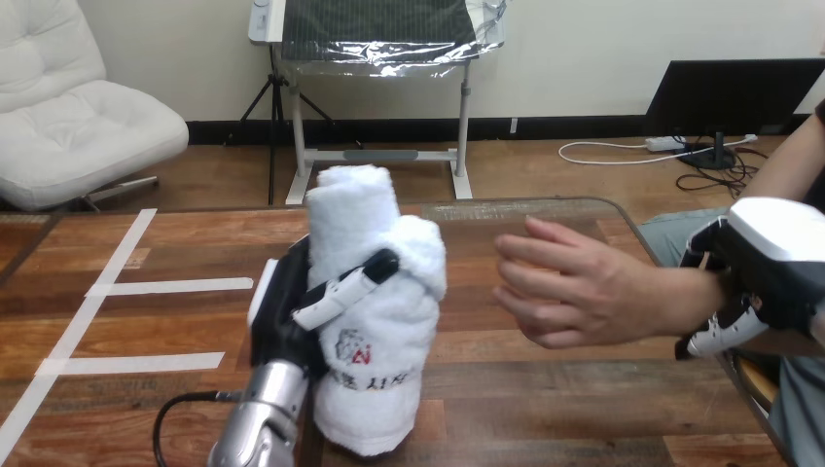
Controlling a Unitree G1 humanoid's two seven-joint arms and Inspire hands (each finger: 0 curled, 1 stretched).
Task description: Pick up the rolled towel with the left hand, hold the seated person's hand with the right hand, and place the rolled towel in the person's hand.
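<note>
Nearby, rolled towel [356,209], person's hand [584,287], tape strips [175,286]

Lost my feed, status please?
Left robot hand shut on towel, held upright. Right robot hand gripping person's wrist. Person's hand beside towel, apart. Nothing between.

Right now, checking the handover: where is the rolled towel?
In the head view the rolled towel is upright left of centre, gripped by the left hand, the person's hand just right of it, not touching.

The white rolled towel [389,336] stands upright, apart from the person's hand [574,287], open and stretched toward it.
</note>
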